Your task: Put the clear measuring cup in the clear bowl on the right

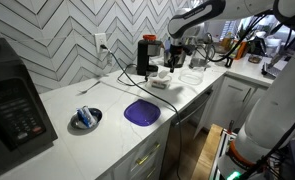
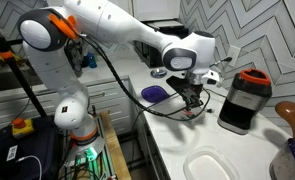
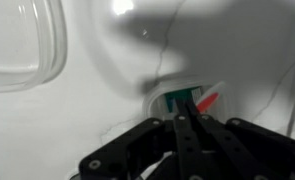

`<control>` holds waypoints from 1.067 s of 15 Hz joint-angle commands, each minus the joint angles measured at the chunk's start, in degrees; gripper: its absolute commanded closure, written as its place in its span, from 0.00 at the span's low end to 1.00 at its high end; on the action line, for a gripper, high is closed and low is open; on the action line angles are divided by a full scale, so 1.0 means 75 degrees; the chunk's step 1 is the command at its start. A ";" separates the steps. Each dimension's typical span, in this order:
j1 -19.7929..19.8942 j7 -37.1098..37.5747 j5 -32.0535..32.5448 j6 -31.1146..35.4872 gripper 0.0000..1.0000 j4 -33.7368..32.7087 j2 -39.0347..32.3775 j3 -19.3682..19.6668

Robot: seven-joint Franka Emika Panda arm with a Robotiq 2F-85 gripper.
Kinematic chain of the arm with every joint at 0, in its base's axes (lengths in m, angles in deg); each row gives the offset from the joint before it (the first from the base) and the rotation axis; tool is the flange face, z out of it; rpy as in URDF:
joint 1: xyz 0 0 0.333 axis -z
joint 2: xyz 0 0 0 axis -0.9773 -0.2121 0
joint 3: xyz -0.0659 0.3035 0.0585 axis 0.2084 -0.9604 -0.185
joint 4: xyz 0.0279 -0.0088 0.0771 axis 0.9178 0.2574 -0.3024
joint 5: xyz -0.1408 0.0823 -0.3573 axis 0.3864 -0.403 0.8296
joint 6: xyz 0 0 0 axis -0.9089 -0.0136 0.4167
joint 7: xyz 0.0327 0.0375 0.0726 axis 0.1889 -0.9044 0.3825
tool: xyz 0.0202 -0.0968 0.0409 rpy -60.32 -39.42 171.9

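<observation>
White countertop [image 3: 67, 120]: closed fingers [image 3: 177, 145] pinch the clear measuring cup [image 3: 187, 97] by its rim, clear bowl [image 3: 17, 40] nearby.

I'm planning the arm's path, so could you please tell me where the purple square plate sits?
In an exterior view, the purple square plate lies on the white counter near its front edge, beside the bluish-grey bowl.

A purple plate [image 1: 142, 112] lies near a bluish-grey bowl [image 1: 86, 119] on the white counter [image 1: 62, 105].

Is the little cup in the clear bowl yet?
Not yet. In the wrist view the clear bowl sits apart from the cup at the claw.
</observation>
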 commanded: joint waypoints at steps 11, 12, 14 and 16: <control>0.0767 0.4113 0.3652 -0.0303 0.99 0.0242 0.0603 0.0007; 0.0821 0.4510 0.3951 -0.0367 0.99 0.0320 0.0589 0.0020; 0.0903 0.5303 0.4484 -0.0560 0.99 0.0394 0.0527 0.0027; 0.0935 0.6053 0.4903 -0.0972 0.99 0.0387 0.0380 0.0011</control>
